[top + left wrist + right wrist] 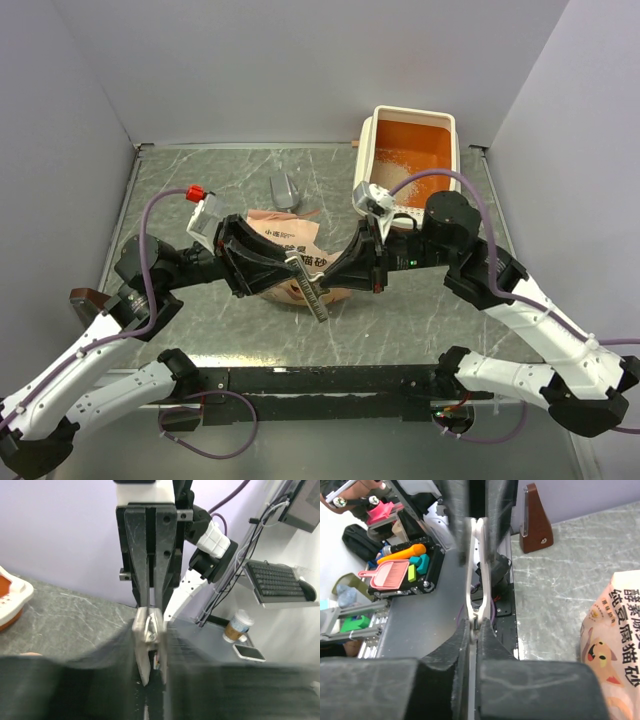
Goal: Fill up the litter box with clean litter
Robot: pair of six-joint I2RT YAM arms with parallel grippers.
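The litter box, orange inside with a cream rim, stands at the back right with clean litter spread pale over part of its floor. A pink-orange printed bag lies at the table's middle. Above it my two grippers meet tip to tip on a long grey metal clip. My left gripper comes from the left, its jaws close against the clip. My right gripper comes from the right and is shut on the clip's other end. The bag shows beside it.
A small grey scoop lies behind the bag. A brown block sits on the table at its left edge. Grey walls close in the back and both sides. The litter box's rim shows at the left of the left wrist view.
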